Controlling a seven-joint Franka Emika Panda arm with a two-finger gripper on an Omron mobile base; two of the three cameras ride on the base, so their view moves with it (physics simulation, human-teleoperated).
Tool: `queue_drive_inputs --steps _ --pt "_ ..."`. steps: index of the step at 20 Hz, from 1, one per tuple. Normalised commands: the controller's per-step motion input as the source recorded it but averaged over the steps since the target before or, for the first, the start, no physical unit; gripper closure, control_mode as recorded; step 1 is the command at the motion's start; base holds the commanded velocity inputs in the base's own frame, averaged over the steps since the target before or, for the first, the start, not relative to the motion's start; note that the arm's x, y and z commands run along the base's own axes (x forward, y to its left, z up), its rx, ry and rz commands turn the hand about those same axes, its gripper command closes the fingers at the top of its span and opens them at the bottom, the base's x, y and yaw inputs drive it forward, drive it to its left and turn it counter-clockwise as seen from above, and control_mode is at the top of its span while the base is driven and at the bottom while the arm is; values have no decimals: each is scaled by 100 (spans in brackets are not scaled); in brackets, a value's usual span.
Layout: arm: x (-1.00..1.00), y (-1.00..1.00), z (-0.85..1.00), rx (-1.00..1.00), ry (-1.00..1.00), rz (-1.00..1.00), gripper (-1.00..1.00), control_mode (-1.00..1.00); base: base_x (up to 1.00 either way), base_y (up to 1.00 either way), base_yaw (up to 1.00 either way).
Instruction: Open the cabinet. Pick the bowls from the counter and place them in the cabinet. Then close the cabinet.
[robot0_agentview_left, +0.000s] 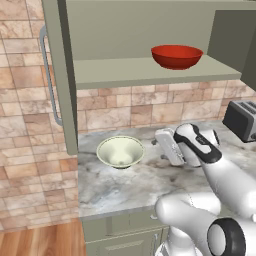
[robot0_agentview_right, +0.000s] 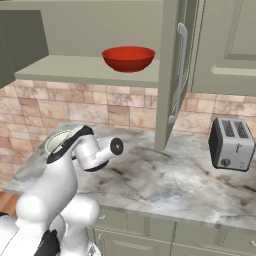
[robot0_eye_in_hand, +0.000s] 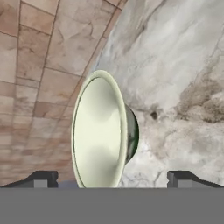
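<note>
From the left base view, the cream bowl sat on the tabletop below the cabinet shelf holding the red bowl. In the hand view, the pincer stood spread — short of the cream bowl — a shallow bite could tip it.

Red bowl upright on open cabinet shelf; cream-white bowl upright on marbled counter.

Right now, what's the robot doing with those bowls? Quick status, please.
Gripper open, empty, lined up on the white bowl on the counter. Red bowl already on the cabinet shelf, doors open. Nothing in the way.
</note>
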Motion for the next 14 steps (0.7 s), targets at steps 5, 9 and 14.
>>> queue_drive_inputs --steps 5,9,14 --pt "38 20 -20 1 4 0 -100 -100 0 0 0" --pt "44 25 -29 0 0 0 -100 -100 0 0 0" --pt "38 25 -48 0 0 0 -100 -100 0 0 0"
